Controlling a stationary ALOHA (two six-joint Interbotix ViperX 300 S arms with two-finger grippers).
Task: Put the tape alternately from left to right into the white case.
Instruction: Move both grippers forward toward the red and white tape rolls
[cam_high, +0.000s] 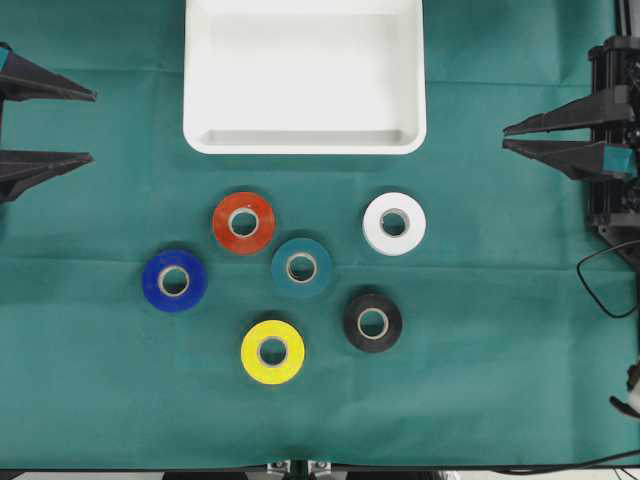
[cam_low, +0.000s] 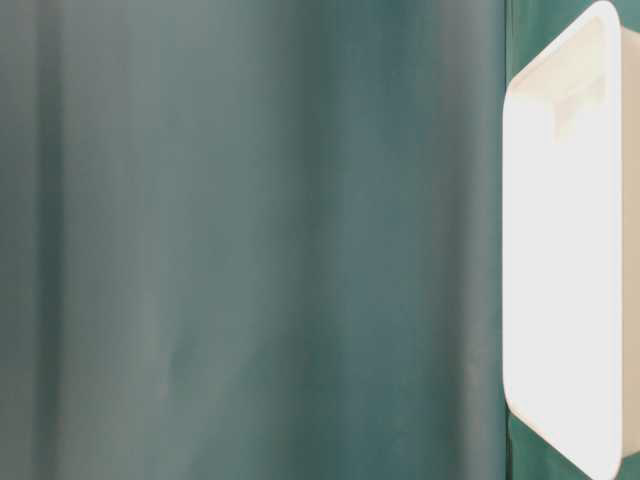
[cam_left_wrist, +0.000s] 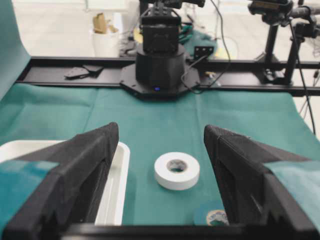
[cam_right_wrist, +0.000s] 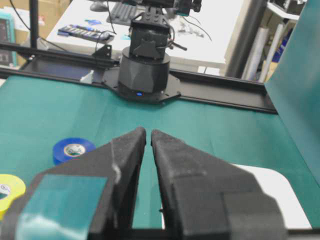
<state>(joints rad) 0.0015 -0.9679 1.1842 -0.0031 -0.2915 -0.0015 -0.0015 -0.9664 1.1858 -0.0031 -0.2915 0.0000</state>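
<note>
Overhead: white case (cam_high: 304, 76) sat empty at top centre of the green cloth (cam_high: 500, 330). All six rolls lay flat below it, none touching: red-orange roll (cam_high: 243, 222), blue roll (cam_high: 174, 280), teal roll (cam_high: 301, 267), yellow roll (cam_high: 272, 351), black roll (cam_high: 372, 322), white roll (cam_high: 394, 223). Left gripper (cam_high: 88, 127) was parked at the left edge, jaws apart, holding nothing. Right gripper (cam_high: 508, 137) was parked at the right edge, tips nearly together, holding nothing. No step was started. Blue was leftmost, white rightmost, so my read: blue first with the left arm, white next with the right.

Table-level: only blurred cloth and the white case (cam_low: 560, 250) at the frame's right side. No rolls or grippers seen; useless for aiming.

Left wrist: left gripper (cam_left_wrist: 161, 140) was open and empty, white roll (cam_left_wrist: 177, 170) ahead between the fingers, teal roll (cam_left_wrist: 212, 216) nearer, case rim (cam_left_wrist: 119, 165) to the left.

Right wrist: right gripper (cam_right_wrist: 148, 135) was closed and empty; blue roll (cam_right_wrist: 73, 149) and yellow roll (cam_right_wrist: 7, 187) lay to the left. It would need to open before any descent.

Suggest coming straight down, one finger in the core, one outside, pinching the wall. Teal sat near red-orange and black; watch for nudging neighbours.
</note>
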